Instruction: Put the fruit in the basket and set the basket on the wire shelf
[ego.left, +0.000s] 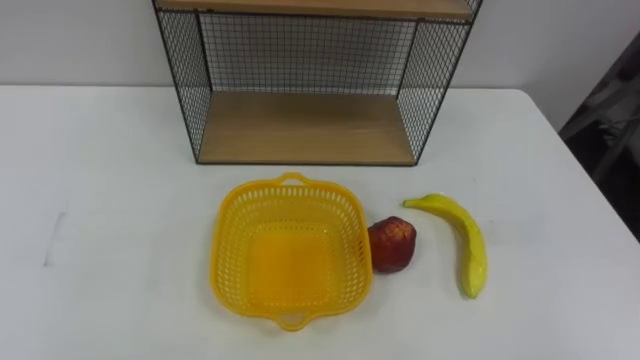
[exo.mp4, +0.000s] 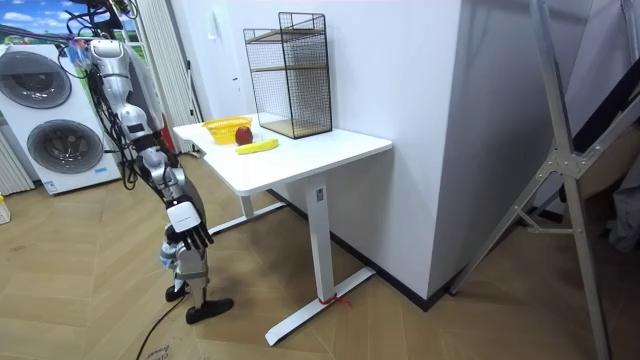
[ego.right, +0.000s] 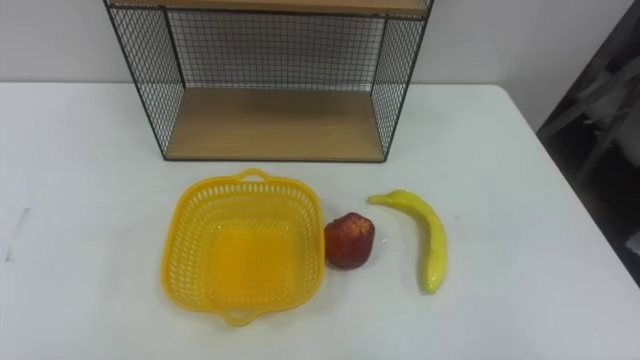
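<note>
I count one basket (ego.left: 228, 215), one apple (ego.left: 392, 243) touching its right rim, and one banana (ego.left: 472, 248) on the table (ego.left: 100, 200), lying lengthwise with its stem toward the wire shelf (ego.left: 300, 125); I can't tell the state of the low-hanging hands (exo.mp4: 190, 237).

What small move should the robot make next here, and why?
Probably bring the right hand, hanging low beside the table, up over the apple. The basket is empty, both fruits lie on its right, and the apple sits right at its rim, nearer than the banana.
</note>
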